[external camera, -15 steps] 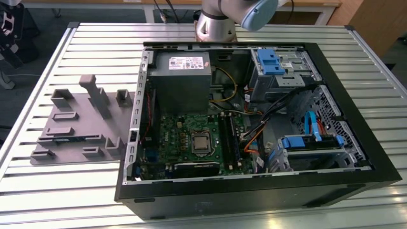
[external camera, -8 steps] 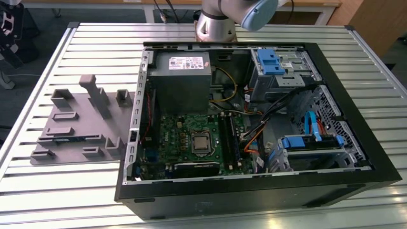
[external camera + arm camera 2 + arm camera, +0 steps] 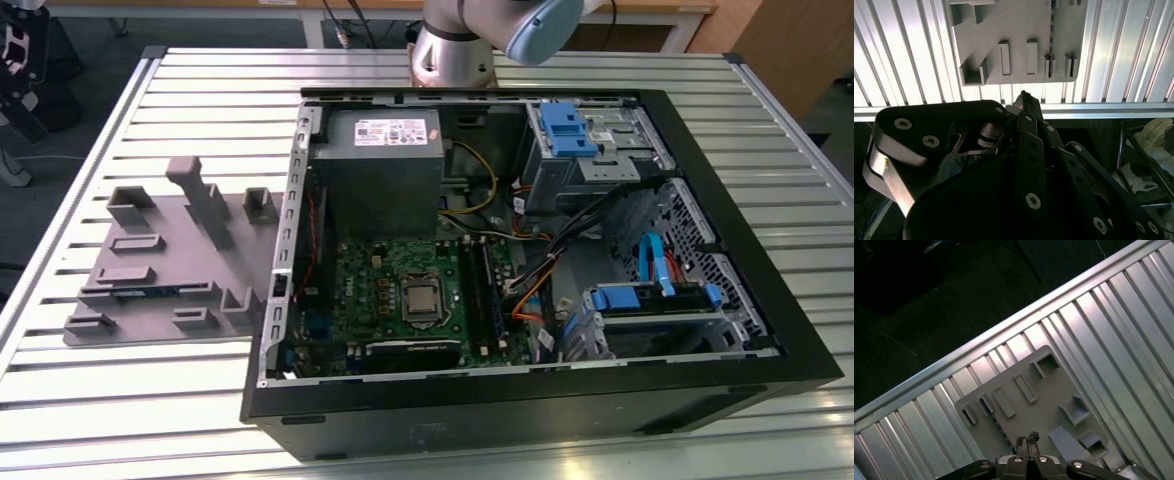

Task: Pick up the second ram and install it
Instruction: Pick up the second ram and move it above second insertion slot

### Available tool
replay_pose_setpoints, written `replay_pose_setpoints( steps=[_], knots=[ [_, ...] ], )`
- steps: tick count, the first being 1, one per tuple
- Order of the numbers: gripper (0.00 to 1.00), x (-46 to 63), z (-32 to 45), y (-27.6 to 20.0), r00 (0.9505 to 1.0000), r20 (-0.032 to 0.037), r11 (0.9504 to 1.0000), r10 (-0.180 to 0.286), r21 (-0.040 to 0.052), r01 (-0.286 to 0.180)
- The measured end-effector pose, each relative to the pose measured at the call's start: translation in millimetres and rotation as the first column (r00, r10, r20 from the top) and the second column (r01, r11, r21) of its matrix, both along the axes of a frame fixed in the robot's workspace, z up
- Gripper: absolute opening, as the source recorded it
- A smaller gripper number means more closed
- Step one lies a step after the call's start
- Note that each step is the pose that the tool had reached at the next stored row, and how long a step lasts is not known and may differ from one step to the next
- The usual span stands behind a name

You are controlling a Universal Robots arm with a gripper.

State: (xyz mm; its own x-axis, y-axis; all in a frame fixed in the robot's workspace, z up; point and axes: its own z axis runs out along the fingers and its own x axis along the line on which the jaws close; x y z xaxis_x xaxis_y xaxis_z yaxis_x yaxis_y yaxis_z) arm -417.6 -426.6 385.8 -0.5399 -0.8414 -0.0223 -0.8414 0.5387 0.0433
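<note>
Overview of the work area, for you to check against the three cameras. The second ram [image 3: 167, 291] is a slim blue stick resting on edge between low slotted posts of the gray holder tray [image 3: 160, 250]. The tray lies flat on the slatted metal table [image 3: 214, 80], just beside the open computer case [image 3: 534, 405] on the exterior view's left.

In the second wrist view you see the stick edge-on as a thin dark line [image 3: 1051, 40] running across the tray [image 3: 1019, 25] and ending between two small posts.

The gripper [image 3: 1026, 439] hangs above the table with the tray [image 3: 1044, 410] below it and well apart from it. Nothing touches the stick. The fingers [image 3: 1023, 444] are pressed together at their tips, with nothing pinched between them. The second wrist view shows the same closed tip [image 3: 1024, 95], pointing toward the edge of the tray.

Inside the case, the green motherboard [image 3: 400, 290] lies flat, and you can see long dark slots [image 3: 477, 290] just beside the processor socket [image 3: 420, 297]. You cannot tell whether any of these slots is filled. A gray power supply [image 3: 380, 170] sits beyond the board, and blue drive latches [image 3: 567, 130] stand on the exterior view's right. The arm [image 3: 454, 50] rises from the far side of the table, behind the case.
</note>
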Motion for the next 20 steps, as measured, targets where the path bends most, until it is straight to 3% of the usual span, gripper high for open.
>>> replay_pose_setpoints(
  steps=[20],
  knots=[
    [0.11, 0.0, 0.0, 0.0, 0.9996, 0.0, 0.9996, 0.028, 0.0, -0.028]
  ],
)
